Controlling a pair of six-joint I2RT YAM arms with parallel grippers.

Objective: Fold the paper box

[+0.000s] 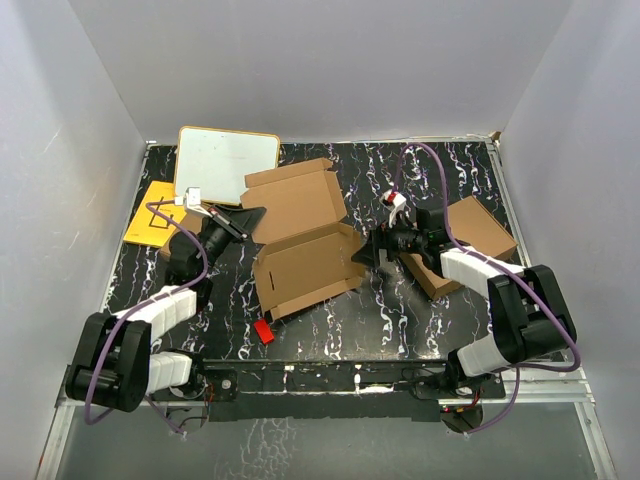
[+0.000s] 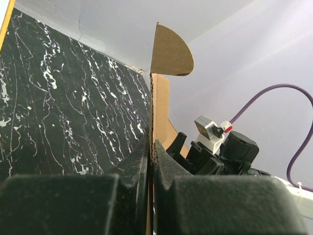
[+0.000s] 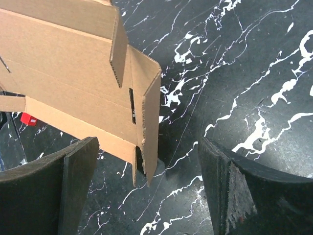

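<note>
1. Top view: the thin, brown, die-cut cardboard paper box point(image 1: 305, 268) lies opened out at the centre of the black, white-veined table point(image 1: 400, 330), its lid panel spread toward the far side. My left gripper point(image 1: 250, 222) pinches the box's left edge. My right gripper point(image 1: 362, 255) stands wide at its right edge. A white framed board point(image 1: 228, 160), a thicker plain brown box point(image 1: 485, 228) and a small red block point(image 1: 263, 331) sit apart from the work.
2. Left wrist view: the fingers point(image 2: 132, 169) are clamped flat on a thin cardboard wall, and a rounded flap point(image 2: 171, 51) rises beyond them.
3. Right wrist view: the two black pads point(image 3: 76, 181) are spread apart with the box's corner between them, touching neither as far as I can tell. One side flap stands upright.
4. I judge the fold to be at an early stage. A few flaps are raised, but the walls look unlocked and the lid is open. Raising the sides, tucking the tabs and closing the lid remain to be done.
</note>
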